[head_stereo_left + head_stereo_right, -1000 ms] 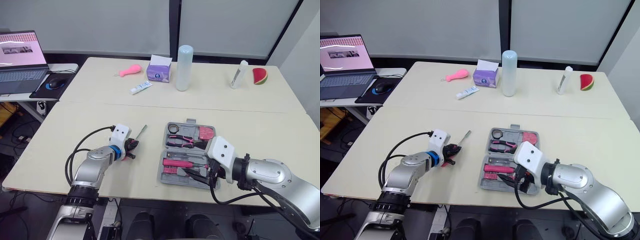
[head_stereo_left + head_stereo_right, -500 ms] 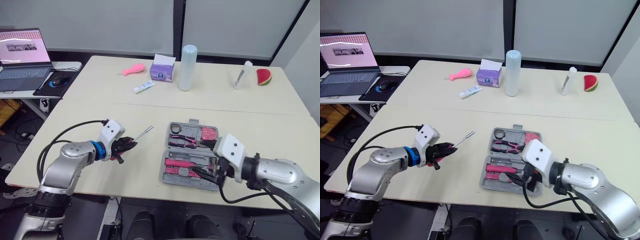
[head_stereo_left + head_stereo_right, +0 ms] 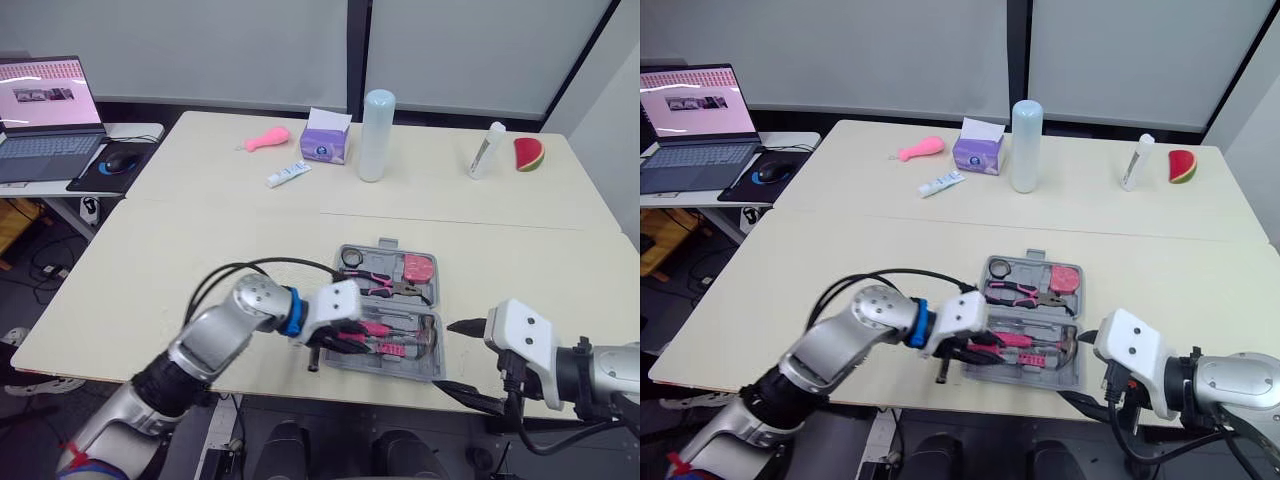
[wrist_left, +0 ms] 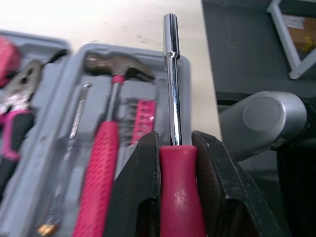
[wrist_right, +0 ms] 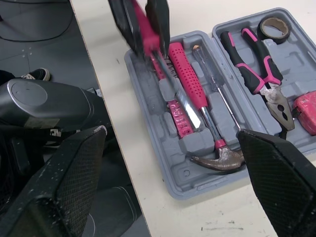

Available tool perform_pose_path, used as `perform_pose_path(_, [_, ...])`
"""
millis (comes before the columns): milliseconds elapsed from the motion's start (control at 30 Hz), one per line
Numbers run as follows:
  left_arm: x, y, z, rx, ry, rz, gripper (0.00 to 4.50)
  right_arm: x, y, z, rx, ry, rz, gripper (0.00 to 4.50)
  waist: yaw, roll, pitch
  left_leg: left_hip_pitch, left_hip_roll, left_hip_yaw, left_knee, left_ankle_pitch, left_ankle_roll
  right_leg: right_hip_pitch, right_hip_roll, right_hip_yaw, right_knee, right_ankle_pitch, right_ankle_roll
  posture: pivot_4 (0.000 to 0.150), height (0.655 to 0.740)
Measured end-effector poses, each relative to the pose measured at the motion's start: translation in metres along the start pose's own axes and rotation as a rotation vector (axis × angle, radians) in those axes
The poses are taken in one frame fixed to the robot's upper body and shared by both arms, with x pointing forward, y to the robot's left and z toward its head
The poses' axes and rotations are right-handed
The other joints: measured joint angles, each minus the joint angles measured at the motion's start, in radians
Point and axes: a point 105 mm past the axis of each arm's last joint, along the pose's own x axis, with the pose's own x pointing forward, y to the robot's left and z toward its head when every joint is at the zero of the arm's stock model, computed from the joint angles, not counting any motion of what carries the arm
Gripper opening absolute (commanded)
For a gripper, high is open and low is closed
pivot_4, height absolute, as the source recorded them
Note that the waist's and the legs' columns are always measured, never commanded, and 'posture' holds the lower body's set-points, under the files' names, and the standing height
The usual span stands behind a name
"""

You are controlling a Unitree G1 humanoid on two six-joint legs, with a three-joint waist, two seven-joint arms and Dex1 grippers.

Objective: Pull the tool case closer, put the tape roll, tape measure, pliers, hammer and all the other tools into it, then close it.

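In tool case (image 5: 185, 183): hammer (image 5: 183, 71), pliers (image 5: 270, 96); bottle (image 3: 373, 135) behind.

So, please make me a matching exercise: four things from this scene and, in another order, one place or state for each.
Things:
1. left gripper
2. right gripper
3. hammer
4. tape roll

Places or states:
A. lies in the tool case, beside a screwdriver
B. open, holding nothing
C. in a corner of the tool case, next to the pliers
D. shut on a red-handled driver

Pairs: 1-D, 2-B, 3-A, 4-C
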Motion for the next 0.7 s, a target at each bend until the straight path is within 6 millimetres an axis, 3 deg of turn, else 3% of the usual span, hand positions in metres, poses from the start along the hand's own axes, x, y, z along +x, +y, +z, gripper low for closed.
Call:
perform_pose_path(200, [0.016, 0.005, -0.003, 0.035, -0.021, 0.02, 0.62, 0.0, 0.004, -0.001, 0.008, 0.006, 0.004, 4.5, 0.002, 0.0, 0.0, 0.0, 0.0, 0.0, 0.0, 0.0, 0.0, 0.0, 0.0, 0.0, 0.0, 0.0, 0.0, 0.15, 0.7002])
perform_pose_path(433, [0.026, 0.003, -0.029, 0.037, 0.065, 0.012, 0.62, 0.002, 0.005, -0.003, 0.007, 0.022, -0.002, 4.5, 0.004, 0.0, 0.0, 0.0, 0.0, 0.0, 0.0, 0.0, 0.0, 0.0, 0.0, 0.0, -0.001, 0.0, 0.0, 0.15, 0.7002])
perform_pose_path(700, [0.031, 0.0, -0.027, 0.062, 0.069, -0.001, 0.62, 0.002, 0.006, -0.009, 0.016, 0.05, -0.01, 4.5, 0.004, 0.0, 0.0, 0.0, 0.0, 0.0, 0.0, 0.0, 0.0, 0.0, 0.0, 0.0, -0.001, 0.0, 0.0, 0.15, 0.7002])
